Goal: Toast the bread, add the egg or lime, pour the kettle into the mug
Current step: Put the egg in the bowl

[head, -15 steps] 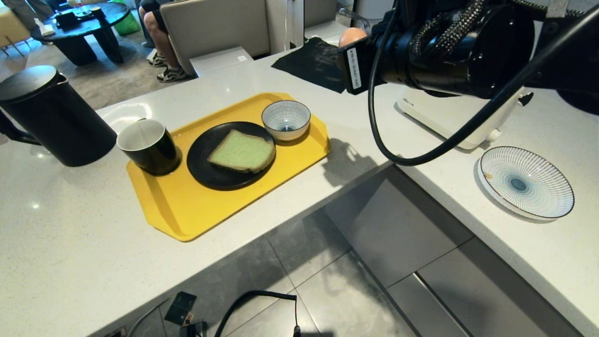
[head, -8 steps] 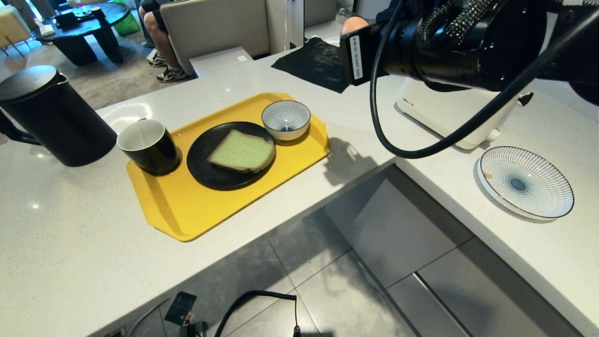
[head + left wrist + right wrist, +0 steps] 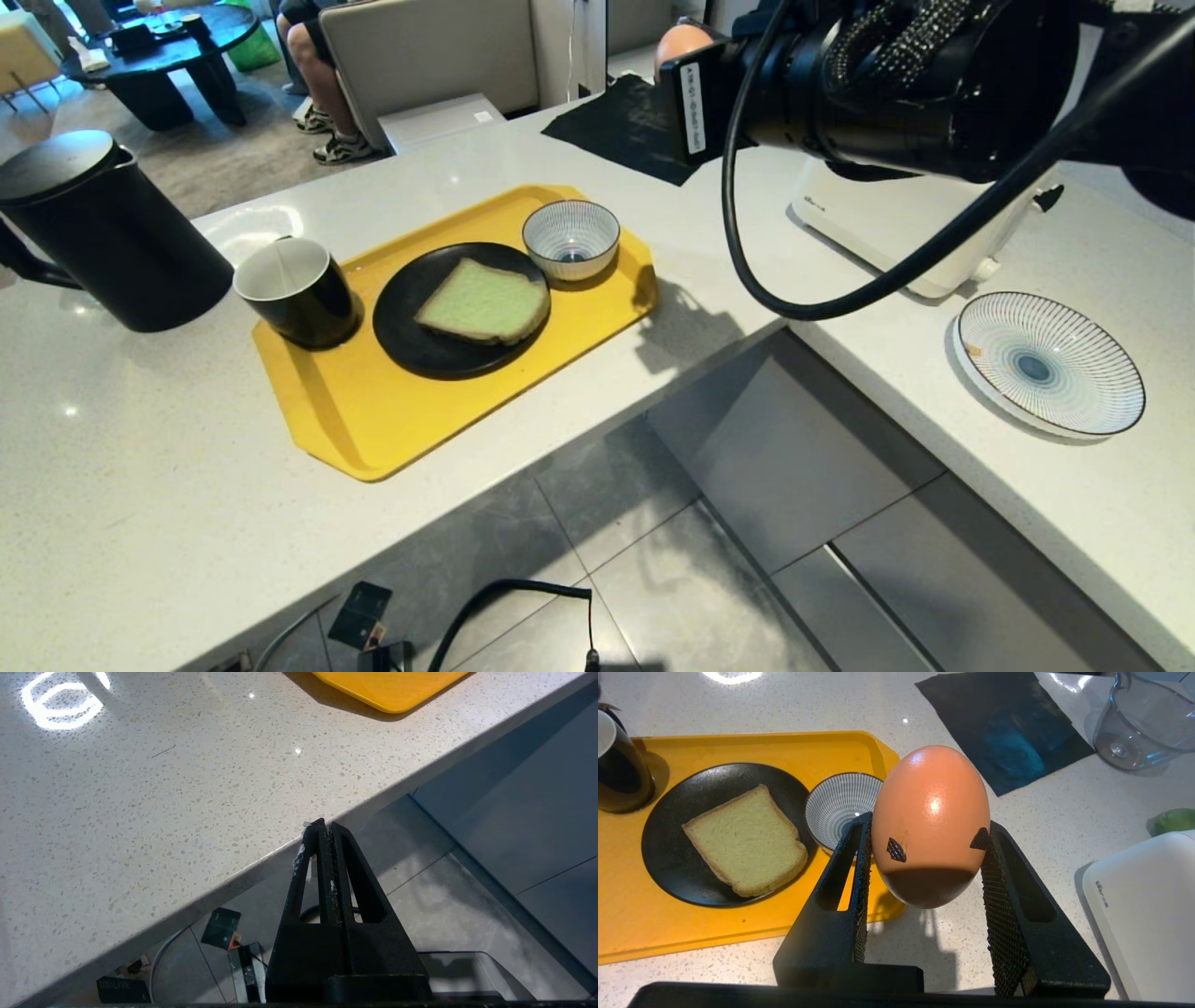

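Open counter [image 3: 709, 233] separates striped bowl [image 3: 570, 239] on the tray [image 3: 373, 411] from toaster [image 3: 896, 233].

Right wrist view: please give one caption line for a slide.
Right tool grips the pinkish-salmon egg above the white counter, near the yellow plastic tray.

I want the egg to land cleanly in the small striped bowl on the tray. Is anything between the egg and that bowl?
Nothing visible. The right gripper holds the egg above the counter beside the yellow tray. The striped bowl looks empty, and the bread lies on the black plate beside it.
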Motion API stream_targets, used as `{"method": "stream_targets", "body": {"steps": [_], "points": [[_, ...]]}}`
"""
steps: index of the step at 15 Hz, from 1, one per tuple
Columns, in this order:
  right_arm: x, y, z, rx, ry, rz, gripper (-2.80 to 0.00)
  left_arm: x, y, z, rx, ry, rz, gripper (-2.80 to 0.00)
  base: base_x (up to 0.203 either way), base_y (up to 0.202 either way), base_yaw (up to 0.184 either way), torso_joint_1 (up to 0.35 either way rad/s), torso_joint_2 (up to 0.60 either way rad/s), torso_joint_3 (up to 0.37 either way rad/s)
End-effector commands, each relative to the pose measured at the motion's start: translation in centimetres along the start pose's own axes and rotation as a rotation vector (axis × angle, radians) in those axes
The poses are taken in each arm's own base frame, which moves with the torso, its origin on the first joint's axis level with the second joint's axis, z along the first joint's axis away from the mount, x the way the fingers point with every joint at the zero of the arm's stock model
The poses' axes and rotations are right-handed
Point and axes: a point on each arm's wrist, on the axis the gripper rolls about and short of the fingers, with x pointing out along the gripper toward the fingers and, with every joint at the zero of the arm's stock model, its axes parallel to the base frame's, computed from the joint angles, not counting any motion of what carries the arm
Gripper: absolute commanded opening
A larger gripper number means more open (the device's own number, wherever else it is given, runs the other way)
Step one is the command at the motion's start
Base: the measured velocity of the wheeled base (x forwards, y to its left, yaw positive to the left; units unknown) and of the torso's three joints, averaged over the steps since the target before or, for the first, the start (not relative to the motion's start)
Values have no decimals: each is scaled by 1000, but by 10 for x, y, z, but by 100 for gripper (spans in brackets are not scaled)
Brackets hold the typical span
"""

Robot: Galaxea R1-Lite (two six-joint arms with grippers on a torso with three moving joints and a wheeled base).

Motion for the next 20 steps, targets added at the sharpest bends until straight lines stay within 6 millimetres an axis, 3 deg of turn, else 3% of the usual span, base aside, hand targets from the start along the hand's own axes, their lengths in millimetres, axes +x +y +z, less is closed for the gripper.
{"method": "stream_targets", "body": {"steps": [1,11,15,20], "points": [[2,4,-2,-8,6,8,-280,1,0,-4,5,13,-2,-280,0,0,0,0,0,0],[-1,23,-2,-25,1,67,-280,1,0,-4,-10,13,1,-280,0,0,0,0,0,0],[13,36,-14,-55,25,63,-280,1,0,-4,-12,13,3,-280,0,0,0,2,2,-127],[17,34,-8,-24,-46,0,-280,1,0,-4,-13,13,3,-280,0,0,0,5,2,-195]]}}
